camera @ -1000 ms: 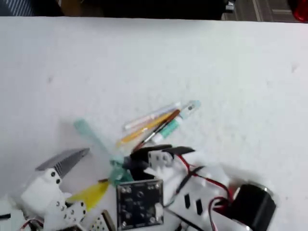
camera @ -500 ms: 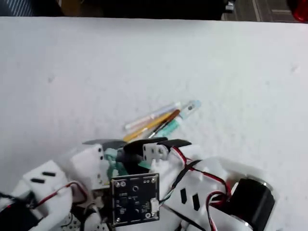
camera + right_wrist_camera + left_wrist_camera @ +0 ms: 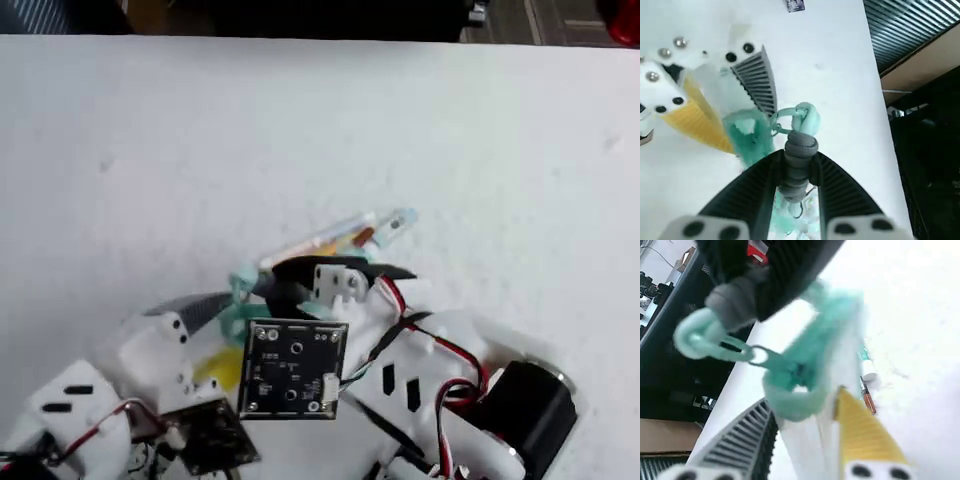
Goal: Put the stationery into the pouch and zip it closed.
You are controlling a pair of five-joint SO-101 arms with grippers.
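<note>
Change: since half a second ago we see the right gripper [image 3: 798, 160] carried up the table to the near ends of the pens [image 3: 332, 238]. The left arm has swung so that its yellow finger shows beside the camera board.
Left gripper [image 3: 805, 404]: we see its grey ribbed finger and its yellow finger closed on the end of the pouch [image 3: 827, 337], with clear film and teal zip tape pinched between them. In the high view it sits low and left of centre.
Pouch: held up off the table [image 3: 480, 150] between the two grippers. Its teal end is bunched at the left gripper's tips.
Ring [image 3: 807, 117]: a teal loop that links the zip slider to the pull [image 3: 800, 142].
Pull: a grey tab, stretched away from the pouch.
Right gripper: its black jaws are clamped on the pull, just right of the left gripper.
Pens: a small bundle on the table, slanting up to the right. Their lower ends lie under the right gripper in the high view.
</note>
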